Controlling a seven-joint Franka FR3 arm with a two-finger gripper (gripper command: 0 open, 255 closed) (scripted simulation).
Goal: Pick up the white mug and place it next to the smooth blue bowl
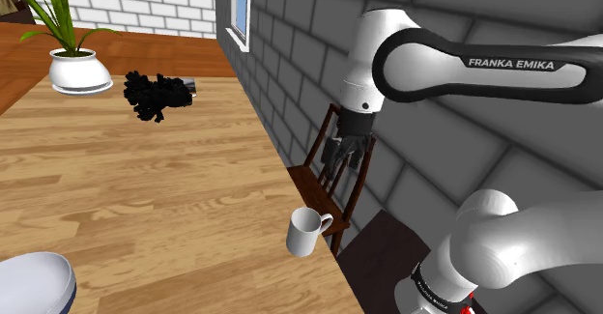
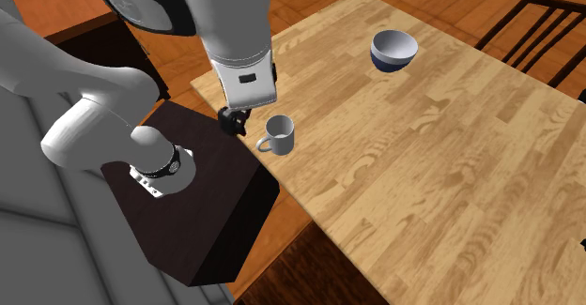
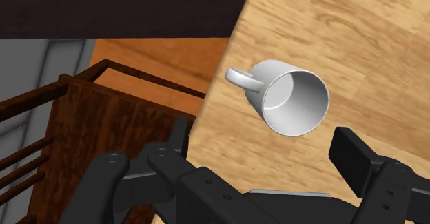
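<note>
In the shoulder view, the white mug [image 1: 307,231] stands upright near the edge of the wooden table [image 1: 145,196], handle toward the view's right. At the far end a white pot [image 1: 77,71] holds a green plant [image 1: 48,13], with a black clump [image 1: 155,95] just beside it. The gripper [image 1: 348,165] hangs off the table's edge, above a dark wooden chair [image 1: 314,172], higher than the mug and touching nothing.

In the second exterior view, the mug [image 2: 279,134] sits at the table corner nearest the dark stand [image 2: 202,200], and nothing is in it. The blue bowl [image 2: 393,50], pale inside and likewise bare, rests well apart from it across the table. The gripper [image 2: 235,120] is just beside the mug, toward the view's left.

In the wrist view, the mug's [image 3: 289,95] bare interior faces the camera. The two black fingers [image 3: 355,154] stand wide apart, holding nothing; the mug lies ahead of them, untouched.
</note>
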